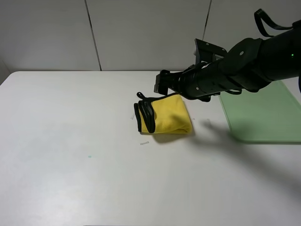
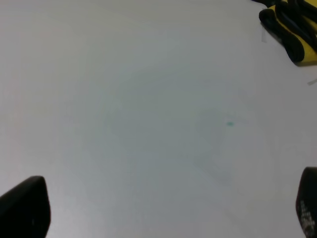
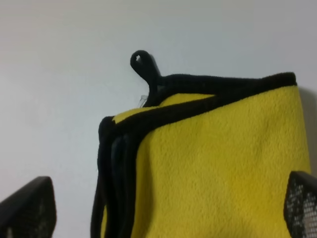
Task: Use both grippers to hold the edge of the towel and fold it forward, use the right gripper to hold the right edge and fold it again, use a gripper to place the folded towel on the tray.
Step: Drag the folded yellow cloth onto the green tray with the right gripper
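The yellow towel (image 1: 171, 115) lies folded on the white table, with its stacked black edges (image 1: 145, 117) on the left side and its corner loop (image 1: 140, 95) sticking out at the back. My right gripper (image 1: 162, 88) hovers just above the towel's back edge, open and empty. In the right wrist view its fingertips (image 3: 29, 210) sit wide apart over the towel (image 3: 213, 168) and the loop (image 3: 141, 60). My left gripper (image 2: 166, 213) is open and empty over bare table, with the towel (image 2: 297, 29) far off. The left arm is outside the exterior view. The pale green tray (image 1: 263, 122) lies to the right.
The right arm stretches from the right edge across the tray's far-left part. A small scrap (image 1: 145, 143) lies in front of the towel. A tiny green mark (image 1: 89, 156) sits on the table at the left.
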Controlling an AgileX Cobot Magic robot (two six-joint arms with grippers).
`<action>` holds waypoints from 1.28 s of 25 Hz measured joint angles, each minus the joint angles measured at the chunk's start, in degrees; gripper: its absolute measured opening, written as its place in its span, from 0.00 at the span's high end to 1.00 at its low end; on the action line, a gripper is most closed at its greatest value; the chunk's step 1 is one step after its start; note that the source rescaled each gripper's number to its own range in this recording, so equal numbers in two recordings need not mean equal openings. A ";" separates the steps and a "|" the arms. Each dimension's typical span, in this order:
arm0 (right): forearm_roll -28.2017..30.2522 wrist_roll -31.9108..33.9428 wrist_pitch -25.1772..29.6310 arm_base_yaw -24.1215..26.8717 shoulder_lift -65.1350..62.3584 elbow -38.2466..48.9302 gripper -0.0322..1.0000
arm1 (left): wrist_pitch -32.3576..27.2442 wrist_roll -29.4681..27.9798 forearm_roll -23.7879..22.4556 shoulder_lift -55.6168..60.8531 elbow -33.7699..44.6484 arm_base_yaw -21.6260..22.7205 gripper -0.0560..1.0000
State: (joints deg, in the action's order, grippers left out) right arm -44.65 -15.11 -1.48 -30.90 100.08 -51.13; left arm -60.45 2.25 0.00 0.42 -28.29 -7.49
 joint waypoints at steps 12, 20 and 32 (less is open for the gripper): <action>2.85 -8.32 -2.85 5.61 2.27 0.00 0.00 | 0.00 0.00 0.00 0.00 0.00 0.00 0.00; 2.78 -11.18 -8.02 6.17 9.50 0.00 0.00 | 0.00 0.00 0.00 0.00 0.00 0.00 0.00; 2.55 -11.27 -10.13 4.72 13.53 -0.05 0.00 | 0.00 0.00 0.00 0.00 0.00 0.00 0.00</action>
State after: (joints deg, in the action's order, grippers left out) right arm -42.10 -26.38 -11.61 -26.18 113.61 -51.19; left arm -60.45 2.25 0.00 0.42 -28.29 -7.49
